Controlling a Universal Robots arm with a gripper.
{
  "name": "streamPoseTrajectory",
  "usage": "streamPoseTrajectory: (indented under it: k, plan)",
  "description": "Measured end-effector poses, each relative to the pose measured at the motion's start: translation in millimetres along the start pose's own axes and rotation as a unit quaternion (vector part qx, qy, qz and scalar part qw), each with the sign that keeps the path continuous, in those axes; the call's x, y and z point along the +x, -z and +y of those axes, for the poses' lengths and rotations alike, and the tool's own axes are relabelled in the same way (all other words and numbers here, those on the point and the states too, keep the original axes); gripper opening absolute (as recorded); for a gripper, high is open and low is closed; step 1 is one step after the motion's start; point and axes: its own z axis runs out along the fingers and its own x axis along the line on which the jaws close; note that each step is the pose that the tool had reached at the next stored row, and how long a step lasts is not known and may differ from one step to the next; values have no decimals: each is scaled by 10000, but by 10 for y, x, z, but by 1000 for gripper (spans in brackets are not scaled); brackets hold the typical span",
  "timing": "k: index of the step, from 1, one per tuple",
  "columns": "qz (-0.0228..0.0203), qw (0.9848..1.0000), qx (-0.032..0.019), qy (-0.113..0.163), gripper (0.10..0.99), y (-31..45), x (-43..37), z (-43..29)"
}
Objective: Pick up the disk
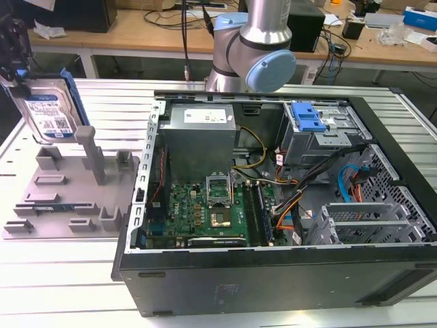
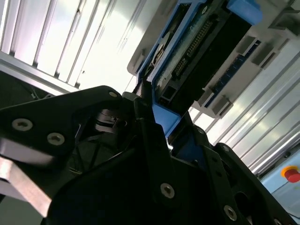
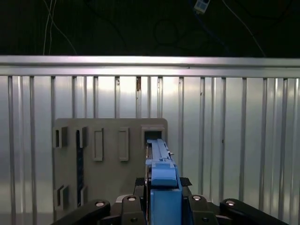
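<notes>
Between the jaws sat the disk [image 1: 48, 115], gripped along its blue plastic rail [image 3: 161, 187] and held on edge, label [image 1: 46, 116] facing out in the exterior view; jaws closed onto it from both sides, black fingers [image 2: 152, 136] pressed against the rail in the second wrist view; gripper [image 3: 162, 206] seen from behind in the first wrist view, its body mostly cut off at the exterior view's left edge. Below the jaws lay the grey plastic fixture [image 1: 68, 198] with its upright posts [image 1: 90, 154]; disk apparently lifted clear of it, though contact at the lower edge could not be judged for certain. Well apart from the jaws, toward the exterior view's right, stood the open computer case [image 1: 273, 273] on the slatted metal table [image 1: 61, 287].
</notes>
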Motion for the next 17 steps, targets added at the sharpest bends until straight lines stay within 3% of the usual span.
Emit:
streamPoseTrajectory:
  k: [4,6,11,12,17]
  plan:
    - [-5,10000,5,0,365,218,0,-4]
    - [-7,10000,8,-1,365,378,1,-8]
    - [-12,10000,13,0,365,610,1,-12]
    - [-16,10000,16,0,365,699,1,-14]
    - [-25,10000,23,-1,365,904,2,-18]
